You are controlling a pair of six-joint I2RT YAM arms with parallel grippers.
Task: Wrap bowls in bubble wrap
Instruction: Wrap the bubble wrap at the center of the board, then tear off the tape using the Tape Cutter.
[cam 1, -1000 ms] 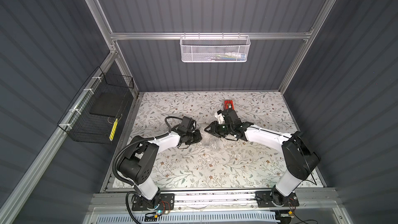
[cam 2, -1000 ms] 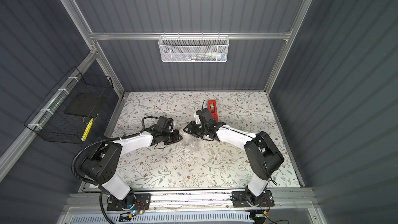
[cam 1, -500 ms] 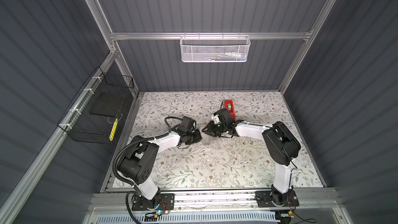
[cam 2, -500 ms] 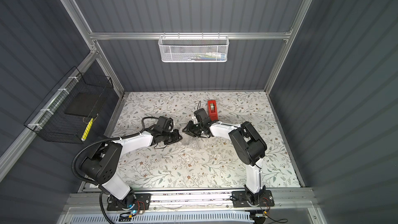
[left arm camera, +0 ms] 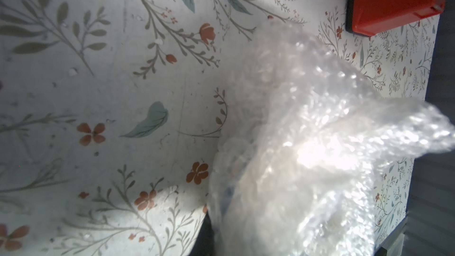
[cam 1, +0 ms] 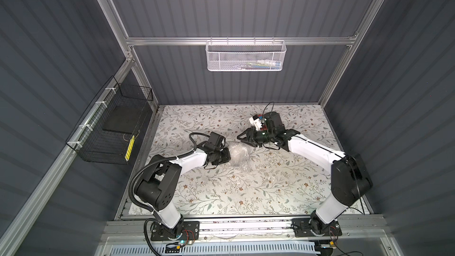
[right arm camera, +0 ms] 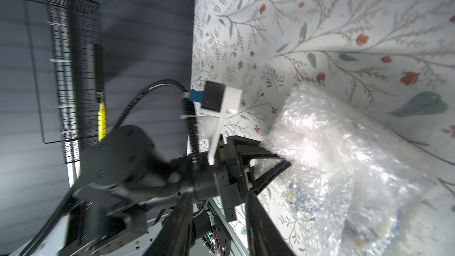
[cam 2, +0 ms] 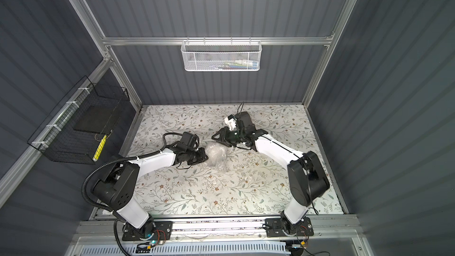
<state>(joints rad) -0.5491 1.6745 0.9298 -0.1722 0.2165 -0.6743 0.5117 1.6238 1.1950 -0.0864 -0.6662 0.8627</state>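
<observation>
At the near edge of the desk (cam 1: 270, 188) the two arms rise from their rail mounts and lean inward. Toward the middle of the flowered surface lies the bubble wrap (cam 1: 238, 155), gathered into a rounded, shiny bundle with a loose tail trailing toward the near side. The left hand (cam 1: 228, 155) reaches it from the left, low and nearly level. In the right wrist view its two black fingers (right arm camera: 266, 152) meet at the tips, pinched on a fold of the wrap.

In that same view, blurred blue and yellow marks of the bowl (right arm camera: 299, 199) show through the clear plastic, so the bowl sits inside the bundle. Its outline is too smeared to trace.

Just past the bundle, on its far right side, the right hand (cam 1: 245, 141) hangs with its fingers spread and nothing between them; whether a fingertip touches the wrap I cannot tell. Behind its wrist a red tape dispenser (left arm camera: 389, 3) sits on the desk, apart from the wrap. On the left wall hangs a black wire basket (cam 1: 110, 129), and on the back wall – farthest off – a white mesh basket (cam 1: 246, 56).
</observation>
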